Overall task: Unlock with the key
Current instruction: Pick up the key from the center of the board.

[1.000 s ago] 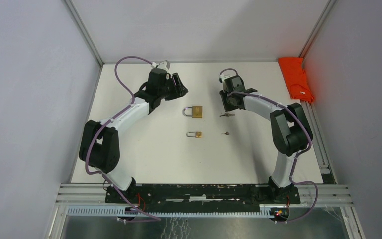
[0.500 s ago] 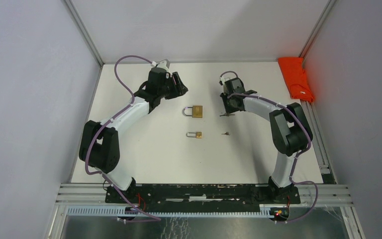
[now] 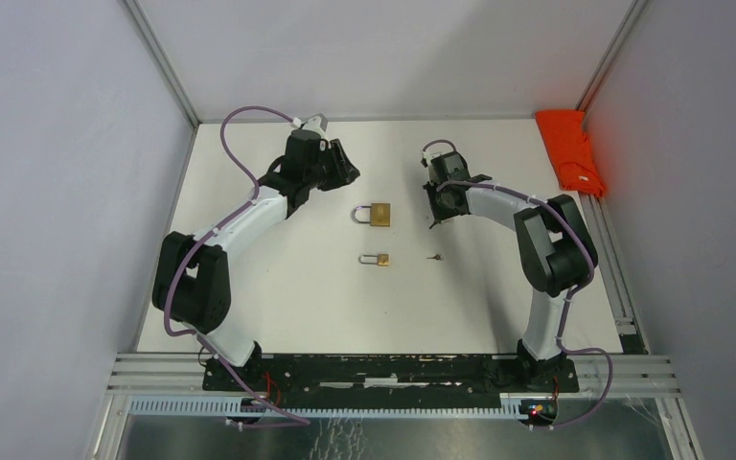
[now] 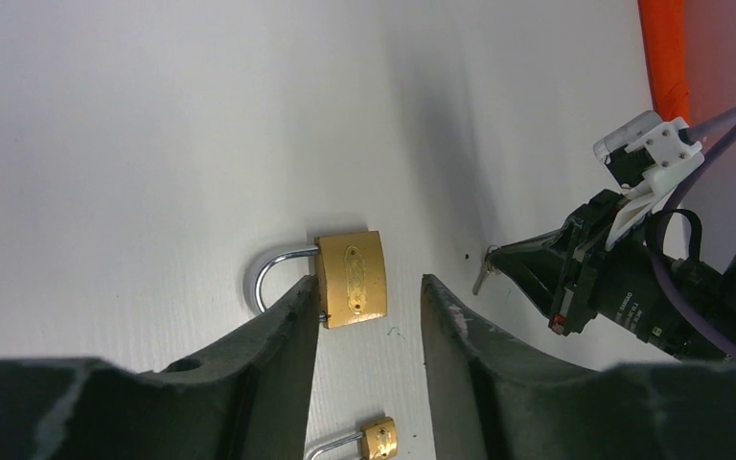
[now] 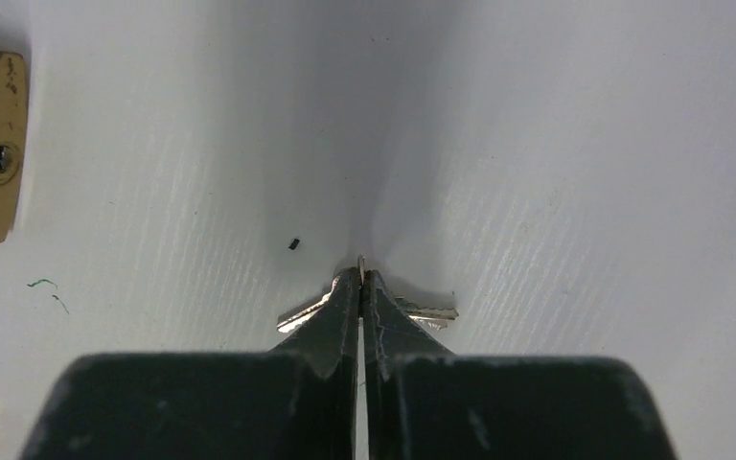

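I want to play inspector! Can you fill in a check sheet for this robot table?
Surface: white table, one tiny dark speck.
Job's things: big padlock and small padlock lie flat mid-table; small key lies right of the small padlock; key is in the right hand.
Clutter: orange cloth at the far right corner.
Hands: left hand open, near the big padlock; right hand shut on the key.
Cables: purple cable loops along each arm.
Surroundings: grey walls around.
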Controlling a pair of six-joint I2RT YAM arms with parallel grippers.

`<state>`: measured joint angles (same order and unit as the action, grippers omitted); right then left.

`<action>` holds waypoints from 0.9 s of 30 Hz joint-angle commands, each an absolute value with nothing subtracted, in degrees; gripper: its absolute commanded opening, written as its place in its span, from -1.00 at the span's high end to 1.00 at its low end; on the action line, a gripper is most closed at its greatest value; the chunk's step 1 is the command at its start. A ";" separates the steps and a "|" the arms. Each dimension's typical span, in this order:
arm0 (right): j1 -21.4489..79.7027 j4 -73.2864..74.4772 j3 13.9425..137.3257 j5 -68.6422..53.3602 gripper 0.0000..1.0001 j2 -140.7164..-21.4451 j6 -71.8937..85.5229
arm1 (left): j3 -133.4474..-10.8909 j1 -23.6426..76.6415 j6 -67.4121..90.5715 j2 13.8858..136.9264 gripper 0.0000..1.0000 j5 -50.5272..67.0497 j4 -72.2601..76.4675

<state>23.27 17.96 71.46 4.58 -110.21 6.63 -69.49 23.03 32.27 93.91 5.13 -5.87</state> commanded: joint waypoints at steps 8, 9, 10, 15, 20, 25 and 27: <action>23.61 18.42 70.77 5.61 1.00 -100.70 6.37 | -71.87 24.23 29.14 92.69 0.39 16.35 1.14; 23.60 18.55 70.43 5.40 1.00 -99.47 6.46 | -71.58 24.40 29.02 92.64 0.40 17.75 2.36; 23.60 18.67 70.27 5.08 1.00 -97.97 6.58 | -71.22 24.54 28.94 92.62 0.41 19.64 3.62; 23.60 19.59 69.87 2.92 1.00 -91.22 6.63 | -69.11 25.25 29.09 92.55 0.42 26.92 10.37; 23.70 21.09 70.30 0.15 1.00 -85.43 6.14 | -69.12 26.40 26.51 93.14 0.32 33.75 14.45; 23.75 22.09 70.69 -4.39 1.00 -80.16 6.17 | -70.54 27.43 24.00 94.18 0.11 39.52 16.78; 23.82 22.14 70.59 -6.42 1.00 -78.65 6.24 | -70.88 27.64 24.55 94.84 0.09 43.09 19.12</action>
